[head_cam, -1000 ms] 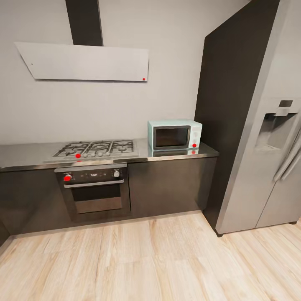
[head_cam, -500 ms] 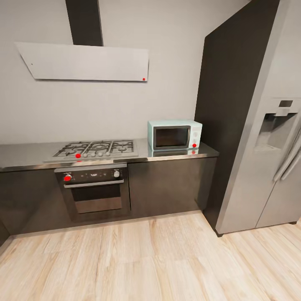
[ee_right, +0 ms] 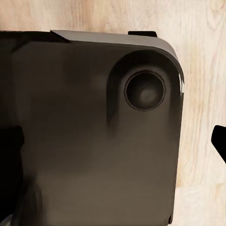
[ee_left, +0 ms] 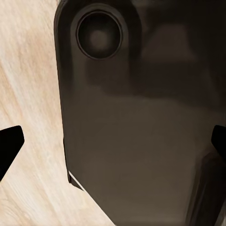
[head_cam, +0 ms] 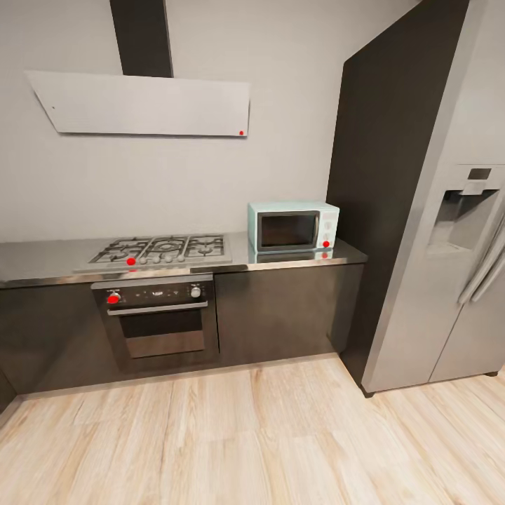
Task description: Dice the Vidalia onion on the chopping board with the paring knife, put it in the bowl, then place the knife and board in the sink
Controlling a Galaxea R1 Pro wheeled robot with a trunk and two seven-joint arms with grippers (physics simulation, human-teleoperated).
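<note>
Where the head view faces the kitchen wall, a grey countertop (head_cam: 42, 261) runs over dark cabinets (head_cam: 280, 308). Set into it is a gas hob (head_cam: 163, 250) with a red dot at its front edge; below the hob sits an oven (head_cam: 160, 319) with a red knob. A pale-blue microwave (head_cam: 293, 226) stands on the countertop's right end, just beside a tall dark panel (head_cam: 382, 161). To the right of that panel stands a steel fridge (head_cam: 456, 280) with a dispenser recess. A white hood (head_cam: 144, 105) hangs on the wall above the hob, and pale wood floor (head_cam: 252, 442) covers the foreground.

Each wrist view looks down on a dark, rounded part of the robot's base (ee_left: 136, 141) over the floor, bearing a round recess. Left fingertips (ee_left: 8, 146) appear as black shapes at opposite edges of that view, set wide apart with nothing between them; right fingertips (ee_right: 219, 141) likewise stand spread and empty.
</note>
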